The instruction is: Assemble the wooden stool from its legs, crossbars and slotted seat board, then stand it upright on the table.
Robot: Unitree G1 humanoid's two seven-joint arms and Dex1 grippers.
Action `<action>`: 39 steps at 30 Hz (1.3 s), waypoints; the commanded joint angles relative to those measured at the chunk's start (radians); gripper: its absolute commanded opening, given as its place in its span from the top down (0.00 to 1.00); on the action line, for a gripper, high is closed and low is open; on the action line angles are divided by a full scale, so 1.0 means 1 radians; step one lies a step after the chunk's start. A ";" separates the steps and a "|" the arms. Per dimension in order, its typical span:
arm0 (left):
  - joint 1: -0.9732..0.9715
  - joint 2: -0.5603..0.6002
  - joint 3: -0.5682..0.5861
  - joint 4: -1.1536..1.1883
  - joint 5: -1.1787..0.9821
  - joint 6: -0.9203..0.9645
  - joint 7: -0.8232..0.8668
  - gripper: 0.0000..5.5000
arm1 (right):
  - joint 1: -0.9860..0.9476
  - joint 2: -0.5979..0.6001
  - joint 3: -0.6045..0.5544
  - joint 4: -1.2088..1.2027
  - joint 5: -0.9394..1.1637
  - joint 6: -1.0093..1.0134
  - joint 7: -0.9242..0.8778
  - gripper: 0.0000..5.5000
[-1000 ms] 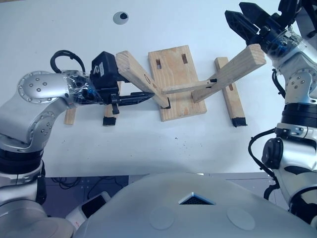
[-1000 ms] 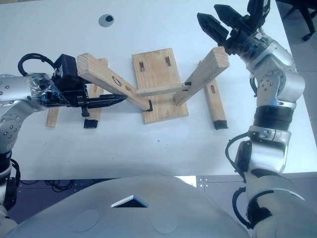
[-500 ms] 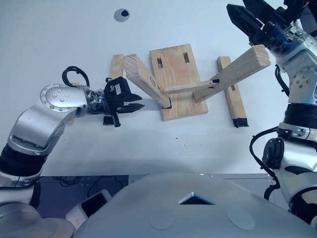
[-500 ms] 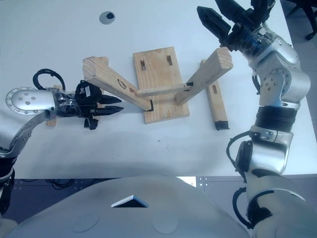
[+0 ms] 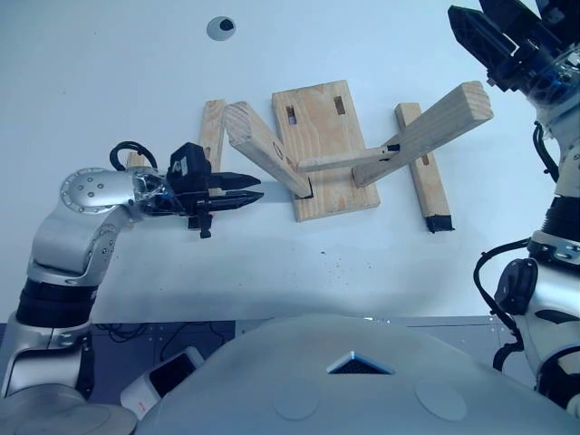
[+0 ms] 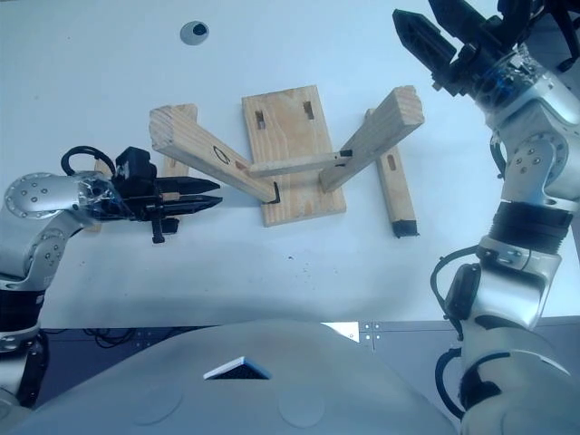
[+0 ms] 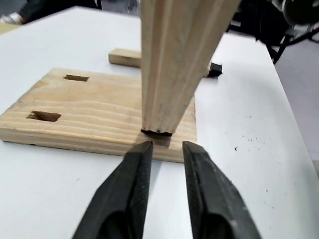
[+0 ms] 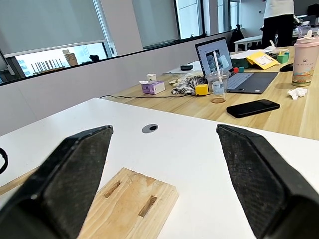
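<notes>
The slotted seat board (image 5: pixel 324 118) lies flat on the white table. On it leans a frame of two legs: the left leg (image 5: pixel 263 145) and the right leg (image 5: pixel 435 122), joined by a crossbar (image 5: pixel 337 162). A loose leg (image 5: pixel 421 177) with a black tip lies to the right of the board. Another loose piece (image 5: pixel 213 122) lies to its left. My left gripper (image 5: pixel 258 187) hovers low, just left of the left leg's foot (image 7: pixel 158 130), open by a narrow gap and holding nothing. My right gripper (image 5: pixel 497 32) is partly open above and beyond the right leg's top.
A round grommet hole (image 5: pixel 219 29) sits at the table's far side. One more wooden piece (image 5: pixel 136 161) lies partly hidden behind my left arm. The table's front edge runs close below the parts. Bare table spreads in front of the board.
My left gripper has moved down, still close to the left leg. My right gripper has risen up and to the right, off the right leg's top. The leg frame tipped slightly to the right.
</notes>
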 commanded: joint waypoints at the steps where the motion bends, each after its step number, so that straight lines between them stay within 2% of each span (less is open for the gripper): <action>1: 0.009 -0.036 0.025 0.024 -0.015 -0.018 -0.011 0.67 | -0.016 -0.019 0.010 0.016 -0.011 -0.008 0.003 0.30; 6: 0.037 -0.069 0.048 0.000 -0.071 -0.020 -0.043 0.56 | -0.027 -0.012 0.021 0.032 -0.024 -0.019 0.002 0.30; 20: 0.017 -0.208 0.056 -0.025 -0.118 -0.012 0.038 0.18 | -0.059 -0.016 0.048 0.074 -0.042 -0.028 0.020 0.30; 24: -0.012 -0.243 0.067 -0.023 -0.114 -0.014 0.090 0.18 | -0.055 -0.011 0.058 0.081 -0.052 -0.034 0.023 0.30; 39: -0.001 -0.232 0.044 -0.063 -0.097 -0.036 0.023 0.55 | -0.060 -0.017 0.061 0.087 -0.062 -0.040 0.025 0.30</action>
